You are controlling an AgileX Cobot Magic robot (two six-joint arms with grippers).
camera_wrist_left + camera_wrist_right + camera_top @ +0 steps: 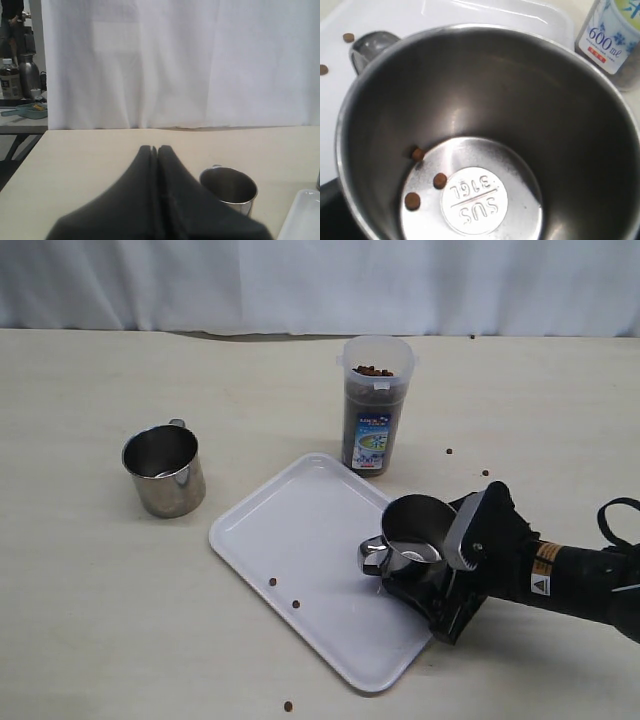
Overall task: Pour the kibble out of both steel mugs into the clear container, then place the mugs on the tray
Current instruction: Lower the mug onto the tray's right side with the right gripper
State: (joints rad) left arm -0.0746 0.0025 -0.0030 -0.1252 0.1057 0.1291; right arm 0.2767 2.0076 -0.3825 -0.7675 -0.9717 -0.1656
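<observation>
The right gripper [430, 562] is part open, its jaws on either side of a short shiny steel mug [415, 530] standing upright on the flat white plastic tray [300, 530]. Grasping looks about to start. Next it must close on the mug. Three reddish-brown kibble pellets [440, 180] lie inside. The left gripper [158, 150] is clenched and empty, with the second steel mug [229, 187] just ahead of it, off the tray.

Shiny steel mug [485, 100]: rim cut off by the right wrist view.
Tall clear plastic container [615, 35]: only a label corner shows there.
Flat white plastic tray [305, 215]: blurred corner only, left wrist view.
</observation>
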